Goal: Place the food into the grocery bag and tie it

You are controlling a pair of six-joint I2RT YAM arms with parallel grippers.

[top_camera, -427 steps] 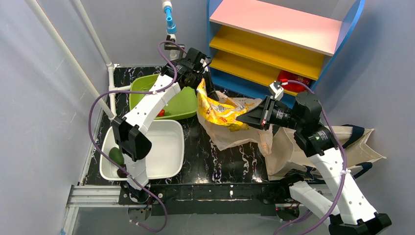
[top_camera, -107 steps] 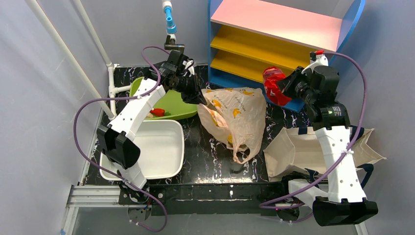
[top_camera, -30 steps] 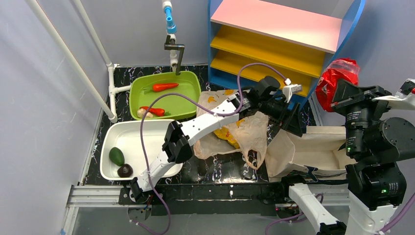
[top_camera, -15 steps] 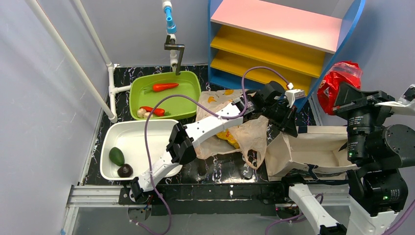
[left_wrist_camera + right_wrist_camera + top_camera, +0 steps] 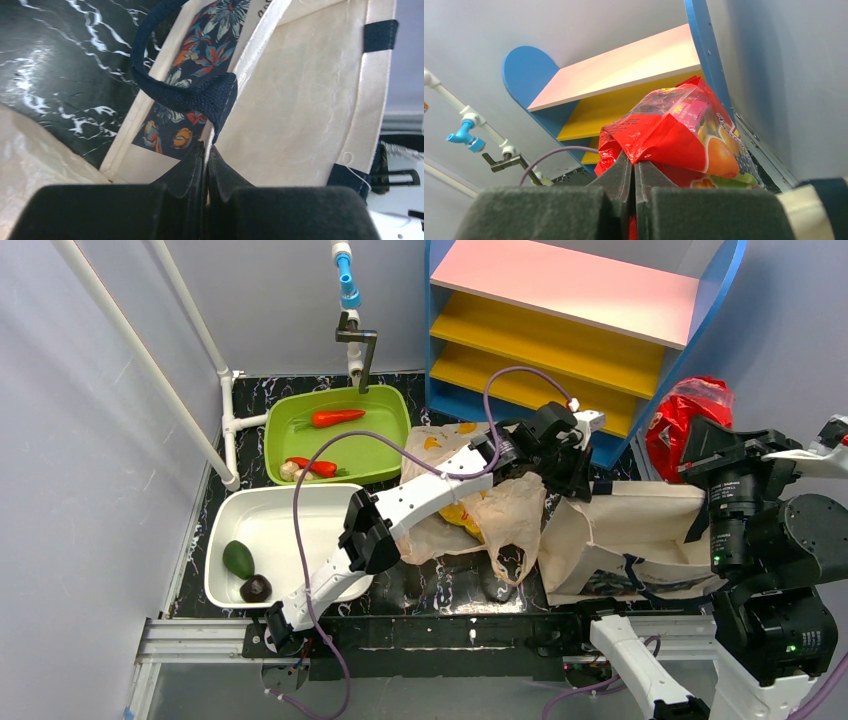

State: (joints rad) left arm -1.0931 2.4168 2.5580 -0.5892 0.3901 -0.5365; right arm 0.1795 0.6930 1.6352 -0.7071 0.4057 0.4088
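Note:
The grocery bag [image 5: 500,502], thin beige plastic with yellow banana marks, lies crumpled mid-table with a yellow packet [image 5: 462,516] inside. My left gripper [image 5: 577,483] reaches over it and is shut on the rim of the cream canvas tote [image 5: 640,525]. In the left wrist view the left gripper [image 5: 206,148] pinches the tote [image 5: 300,100] just below its navy handle [image 5: 182,95]. My right gripper [image 5: 634,161] is shut on a red packet [image 5: 674,132], held high at the right [image 5: 688,412]. Two orange-red vegetables [image 5: 335,418] lie in the green tub. An avocado [image 5: 238,560] and a brown ball [image 5: 256,588] lie in the white tub.
The green tub [image 5: 390,455] stands at the back left, with the white tub [image 5: 345,502] in front of it. A blue shelf unit [image 5: 560,350] with pink and yellow boards stands behind the bags. A tap [image 5: 355,340] hangs over the green tub.
My left gripper has shut on the tote's rim. The right arm has raised the red packet.

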